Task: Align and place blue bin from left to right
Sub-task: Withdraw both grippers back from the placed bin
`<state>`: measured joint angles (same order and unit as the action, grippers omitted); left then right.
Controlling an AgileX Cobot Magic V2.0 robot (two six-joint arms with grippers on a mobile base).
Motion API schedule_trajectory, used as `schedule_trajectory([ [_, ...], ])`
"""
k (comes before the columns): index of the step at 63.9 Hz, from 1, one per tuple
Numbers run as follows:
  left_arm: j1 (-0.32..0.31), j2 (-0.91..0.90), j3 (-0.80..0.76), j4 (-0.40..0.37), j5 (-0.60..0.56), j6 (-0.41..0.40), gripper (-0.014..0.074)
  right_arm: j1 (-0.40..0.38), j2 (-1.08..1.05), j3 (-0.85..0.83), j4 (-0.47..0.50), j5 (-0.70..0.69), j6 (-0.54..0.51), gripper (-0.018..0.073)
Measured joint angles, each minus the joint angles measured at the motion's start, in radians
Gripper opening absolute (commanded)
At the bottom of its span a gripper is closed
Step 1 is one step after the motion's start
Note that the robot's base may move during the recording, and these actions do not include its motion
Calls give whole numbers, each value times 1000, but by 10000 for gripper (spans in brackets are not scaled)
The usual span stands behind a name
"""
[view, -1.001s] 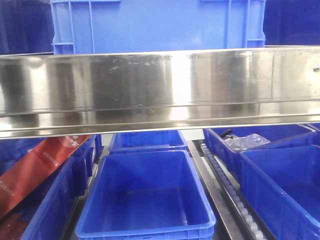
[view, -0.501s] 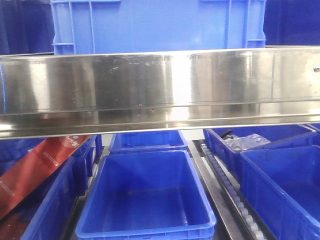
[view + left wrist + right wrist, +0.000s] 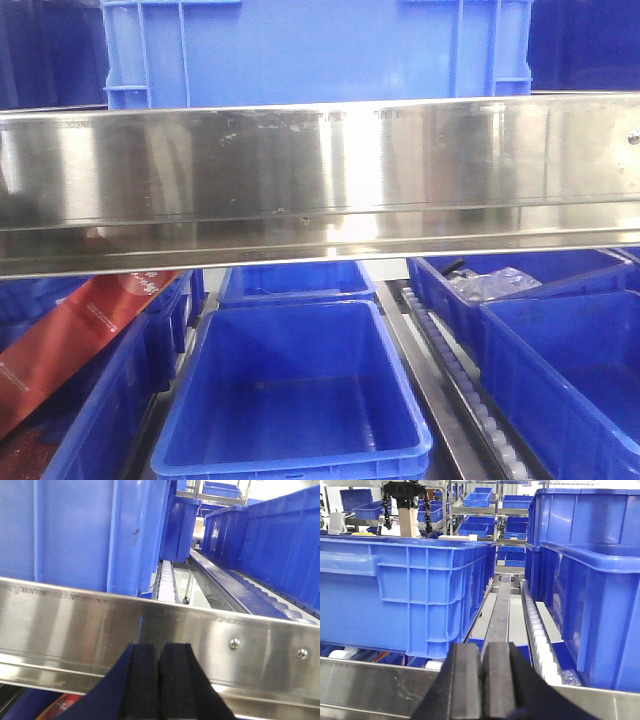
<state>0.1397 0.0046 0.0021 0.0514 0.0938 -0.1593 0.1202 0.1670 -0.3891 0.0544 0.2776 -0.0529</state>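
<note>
Both pincers, left pincer (image 3: 159, 677) and right pincer (image 3: 483, 680), are sitting pressed narrow, gripping nothing; blue bin (image 3: 315, 50) is resting behind the steel rail (image 3: 320, 180) of its shelf.

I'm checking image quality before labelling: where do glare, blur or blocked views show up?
Front-facing view: bright glare streaks the steel rail, which blocks at most the bottom edge of the blue bin. Left wrist view: the left gripper sits dark and soft at the bottom edge. Right wrist view: sharp, evenly lit, with the right gripper dark.
</note>
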Motion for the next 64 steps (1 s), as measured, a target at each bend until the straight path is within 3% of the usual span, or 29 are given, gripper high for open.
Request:
schedule_trajectory([
  [51, 0, 0, 0, 0, -2, 0, -111, -4, 0, 2, -9, 0, 0, -162],
  [64, 0, 0, 0, 0, -2, 0, -111, -79, -15, 57, -28, -5, 0, -162],
])
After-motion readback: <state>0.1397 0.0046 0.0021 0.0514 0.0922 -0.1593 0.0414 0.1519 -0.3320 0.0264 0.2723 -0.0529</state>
